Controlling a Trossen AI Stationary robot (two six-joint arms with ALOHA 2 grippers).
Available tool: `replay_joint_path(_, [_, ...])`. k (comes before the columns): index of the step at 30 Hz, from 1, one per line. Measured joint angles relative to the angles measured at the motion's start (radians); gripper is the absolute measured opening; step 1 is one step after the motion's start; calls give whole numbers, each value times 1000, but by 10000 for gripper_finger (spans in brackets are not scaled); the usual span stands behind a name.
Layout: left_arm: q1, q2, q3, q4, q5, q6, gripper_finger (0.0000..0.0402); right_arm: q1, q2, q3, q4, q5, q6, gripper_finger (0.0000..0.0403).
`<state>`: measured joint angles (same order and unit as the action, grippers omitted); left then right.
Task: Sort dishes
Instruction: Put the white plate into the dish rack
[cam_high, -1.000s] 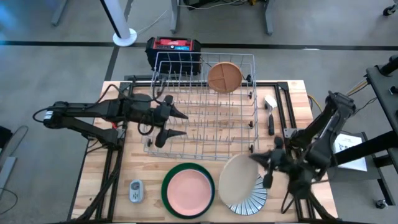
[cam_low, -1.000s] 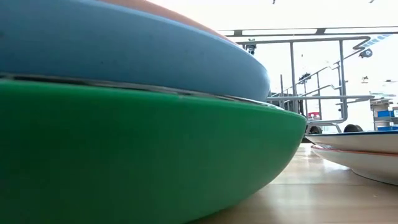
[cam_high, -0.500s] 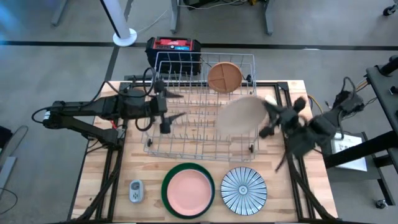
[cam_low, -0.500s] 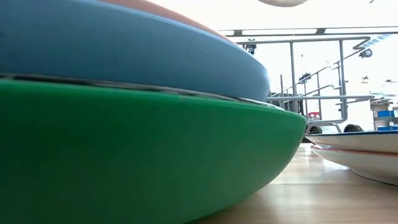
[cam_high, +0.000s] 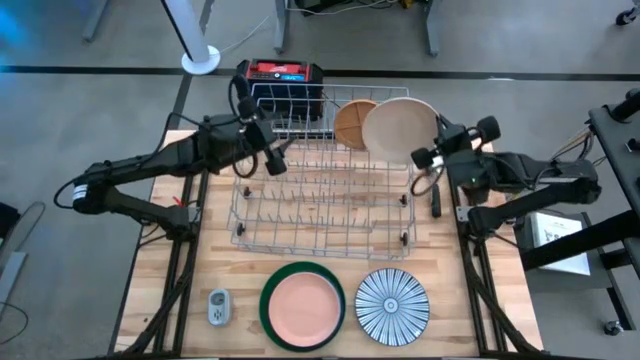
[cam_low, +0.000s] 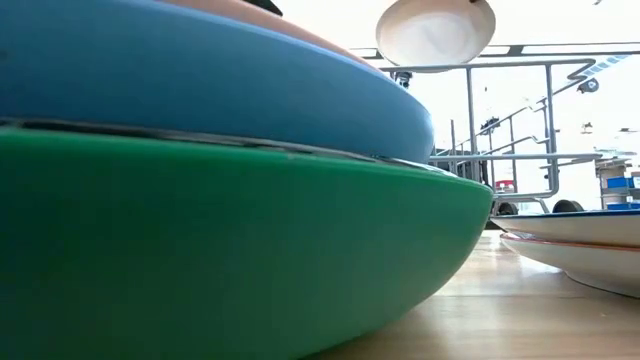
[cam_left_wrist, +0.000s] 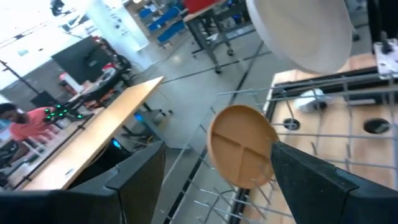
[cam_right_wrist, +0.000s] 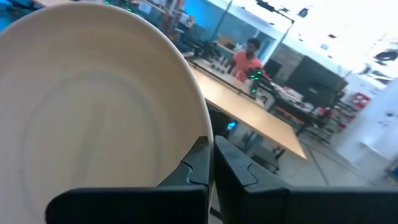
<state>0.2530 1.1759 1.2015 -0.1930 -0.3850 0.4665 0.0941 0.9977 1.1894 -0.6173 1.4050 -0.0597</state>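
My two dark fingers are spread wide apart. Between them I see a tan plate standing up in the wire rack. A cream plate hangs in the air above it.

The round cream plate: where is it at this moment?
In the high view the round cream plate is held by its rim in the right gripper, above the far right corner of the silver wire rack, just right of the round tan plate standing there.

Two dark six-joint arms of slim black links; black cables loop beside the wrist housings. Left gripper: two tapered black fingers. Right gripper: angular black fingers, cylindrical wrist knob
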Motion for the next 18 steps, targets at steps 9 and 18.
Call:
replay_joint_path(9, [6, -6, 31, -2, -210, 0, 279, -176, 67, 0, 409, 1, -364, 0])
replay_joint_path(18, [7, -10, 31, -16, -422, 34, 279, -372, 156, 1, 451, -12, -372, 0])
